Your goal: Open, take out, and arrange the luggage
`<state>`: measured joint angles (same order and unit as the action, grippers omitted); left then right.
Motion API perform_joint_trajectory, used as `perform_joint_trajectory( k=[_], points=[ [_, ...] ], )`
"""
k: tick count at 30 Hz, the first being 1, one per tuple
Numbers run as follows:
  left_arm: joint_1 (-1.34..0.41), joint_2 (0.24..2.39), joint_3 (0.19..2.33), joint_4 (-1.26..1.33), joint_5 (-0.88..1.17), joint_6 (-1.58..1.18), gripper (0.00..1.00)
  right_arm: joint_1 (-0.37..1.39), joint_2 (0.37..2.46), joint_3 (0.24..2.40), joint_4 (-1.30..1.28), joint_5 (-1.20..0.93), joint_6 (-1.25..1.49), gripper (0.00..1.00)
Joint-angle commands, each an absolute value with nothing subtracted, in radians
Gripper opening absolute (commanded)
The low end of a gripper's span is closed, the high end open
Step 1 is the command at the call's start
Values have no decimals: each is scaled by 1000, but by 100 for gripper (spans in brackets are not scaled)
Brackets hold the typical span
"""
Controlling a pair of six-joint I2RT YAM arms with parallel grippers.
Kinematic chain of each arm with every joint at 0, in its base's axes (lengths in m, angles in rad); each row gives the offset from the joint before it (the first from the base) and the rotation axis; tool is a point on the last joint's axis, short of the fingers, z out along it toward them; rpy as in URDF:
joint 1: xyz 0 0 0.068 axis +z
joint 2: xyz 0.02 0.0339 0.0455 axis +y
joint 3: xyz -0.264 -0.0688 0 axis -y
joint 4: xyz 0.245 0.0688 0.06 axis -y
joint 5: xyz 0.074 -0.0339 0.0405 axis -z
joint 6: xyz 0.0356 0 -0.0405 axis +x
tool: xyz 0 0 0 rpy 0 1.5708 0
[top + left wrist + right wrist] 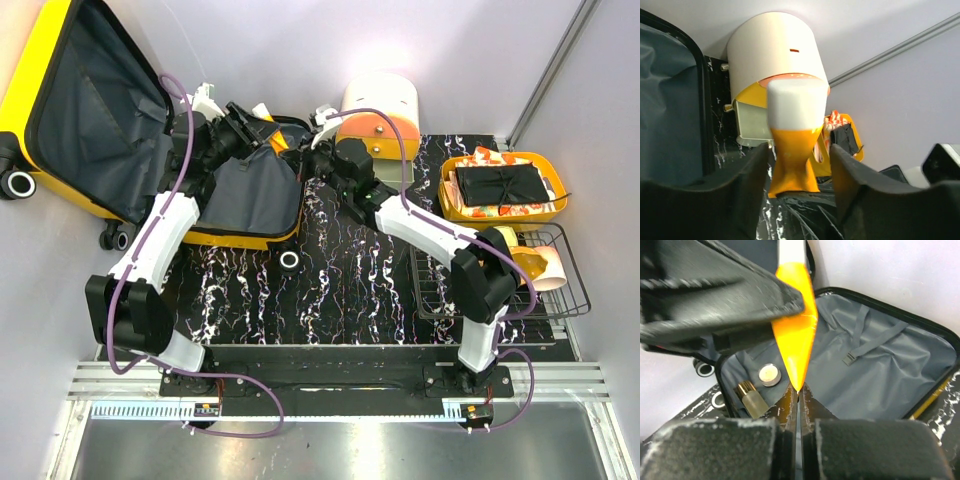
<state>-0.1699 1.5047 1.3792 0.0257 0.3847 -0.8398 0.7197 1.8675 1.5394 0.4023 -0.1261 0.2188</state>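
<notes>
R gripper [799,394] clenched on crimped tip of glossy orange-and-white squeeze tube [792,145]. L gripper [800,152] flanks it, seemingly released, over yellow hard-shell luggage [95,110], creased grey lining.

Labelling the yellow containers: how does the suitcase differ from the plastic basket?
The suitcase is much larger than the basket. The suitcase is hinged open with grey fabric lining; the basket is an open plastic tub. The basket holds folded black cloth; the suitcase, a small bottle and jar. Both are yellow.

left tool [797,157] reaches forward, jaws apart; right tool [797,390] faces it, pinched closed.
</notes>
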Motion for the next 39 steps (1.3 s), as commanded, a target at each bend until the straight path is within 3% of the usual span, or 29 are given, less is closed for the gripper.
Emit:
perform_joint_trajectory(
  k=[1, 2, 6, 11, 15, 20, 31, 32, 35, 36, 39],
  points=[
    [-160, 1473, 1377, 58, 423, -833, 67, 670, 1784, 1499, 443, -124, 160, 0],
    [-152, 1470, 1378, 52, 437, -804, 79, 655, 1773, 1479, 414, -161, 146, 0],
    [-104, 1453, 1376, 15, 489, -707, 95, 554, 1697, 1433, 290, -322, 37, 0],
    [-68, 1419, 1326, -60, 505, -628, 98, 353, 1683, 1475, -48, -565, -225, 0],
    [-55, 1407, 1295, -83, 503, -603, 99, 261, 1744, 1546, -286, -612, -477, 0],
    [-48, 1410, 1289, -69, 512, -612, 99, 232, 1814, 1575, -367, -558, -746, 0],
    [-25, 1399, 1275, -86, 514, -604, 99, 229, 2005, 1761, -428, -465, -810, 0],
    [-22, 1401, 1270, -87, 515, -604, 99, 229, 2016, 1764, -426, -462, -810, 3],
    [-17, 1399, 1267, -92, 518, -603, 99, 230, 2025, 1775, -425, -442, -825, 27],
    [-15, 1399, 1269, -92, 520, -603, 99, 229, 2025, 1778, -420, -433, -825, 51],
    [-15, 1399, 1270, -92, 522, -603, 99, 230, 2008, 1783, -423, -417, -813, 65]
  ],
)
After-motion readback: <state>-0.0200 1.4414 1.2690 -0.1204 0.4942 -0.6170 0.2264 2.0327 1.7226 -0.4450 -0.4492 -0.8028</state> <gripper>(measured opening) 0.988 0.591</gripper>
